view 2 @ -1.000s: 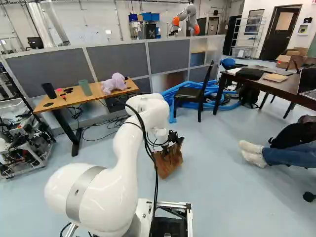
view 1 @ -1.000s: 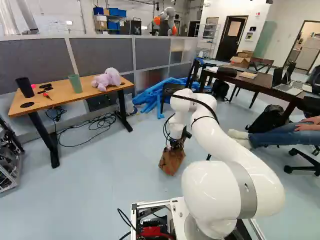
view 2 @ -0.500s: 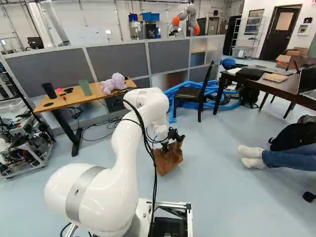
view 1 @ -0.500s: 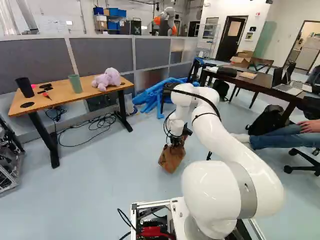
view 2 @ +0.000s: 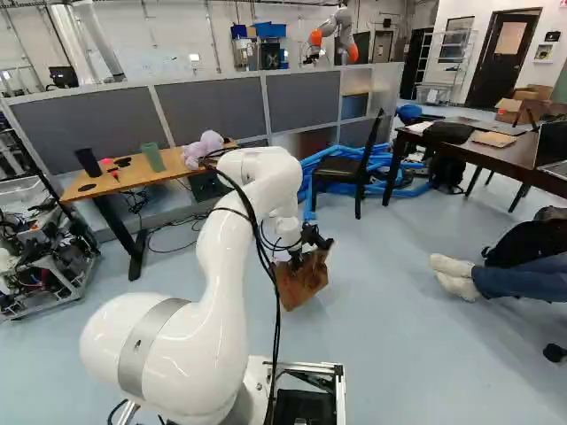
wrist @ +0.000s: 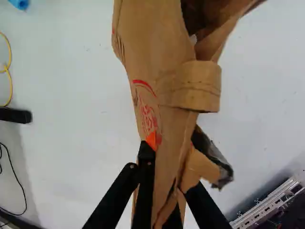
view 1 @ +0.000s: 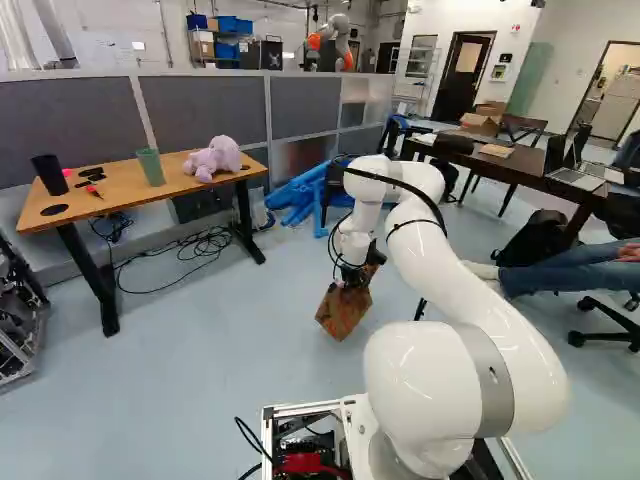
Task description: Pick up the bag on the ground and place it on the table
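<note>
At the left base view's centre, the fingers (wrist: 170, 165) pinch the paper bag (view 1: 342, 312), seemingly lifted; placing it, likely on the upper-left counter (view 1: 118, 192), remains.

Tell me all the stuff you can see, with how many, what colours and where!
Bag: one, brown, in the gripper
Wooden table: one, light brown, left base view's left
Cups: two, green and black, on that table
Plush toy: one, purple, same table
Cables: several, black, below it
Partition: one, grey, behind it
Tubes: several, blue, by the partition
Chair: one, black, by the tubes
Boxes: several, brown, far back
Another robot: one, white-orange, beyond the partition
Arm: one, white, foreground
Gripper: one, black, on the bag
</note>
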Controlling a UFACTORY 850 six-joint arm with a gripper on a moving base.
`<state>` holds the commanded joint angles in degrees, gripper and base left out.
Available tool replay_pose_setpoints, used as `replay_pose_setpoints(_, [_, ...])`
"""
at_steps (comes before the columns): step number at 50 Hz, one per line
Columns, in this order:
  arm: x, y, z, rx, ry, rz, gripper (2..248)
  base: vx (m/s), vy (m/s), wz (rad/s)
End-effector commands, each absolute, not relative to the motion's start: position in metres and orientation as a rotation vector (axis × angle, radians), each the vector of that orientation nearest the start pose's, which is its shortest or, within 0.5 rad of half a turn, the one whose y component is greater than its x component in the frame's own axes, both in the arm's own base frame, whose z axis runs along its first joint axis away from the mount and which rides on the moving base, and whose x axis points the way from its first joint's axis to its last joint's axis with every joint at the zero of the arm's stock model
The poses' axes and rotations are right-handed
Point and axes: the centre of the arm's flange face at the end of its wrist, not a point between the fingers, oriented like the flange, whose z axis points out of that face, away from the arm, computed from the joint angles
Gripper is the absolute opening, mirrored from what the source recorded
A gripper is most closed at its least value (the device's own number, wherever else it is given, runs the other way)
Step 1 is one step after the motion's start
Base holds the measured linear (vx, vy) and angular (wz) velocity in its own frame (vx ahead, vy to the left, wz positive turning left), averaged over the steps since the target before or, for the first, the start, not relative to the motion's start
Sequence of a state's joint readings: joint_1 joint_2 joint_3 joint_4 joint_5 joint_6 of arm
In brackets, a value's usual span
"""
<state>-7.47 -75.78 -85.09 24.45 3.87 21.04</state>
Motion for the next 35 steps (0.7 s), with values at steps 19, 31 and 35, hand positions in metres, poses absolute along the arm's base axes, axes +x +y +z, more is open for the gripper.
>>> replay_pose_setpoints(19, [0.607, -0.082, 0.005, -2.747, 1.373, -0.357, 21, 0.0, 0.0, 0.0])
replay_pose_setpoints(31, [0.606, -0.082, 0.022, -2.743, 1.371, -0.369, 21, 0.0, 0.0, 0.0])
replay_pose_setpoints(35, [0.605, -0.082, 0.028, -2.755, 1.347, -0.375, 21, 0.0, 0.0, 0.0])
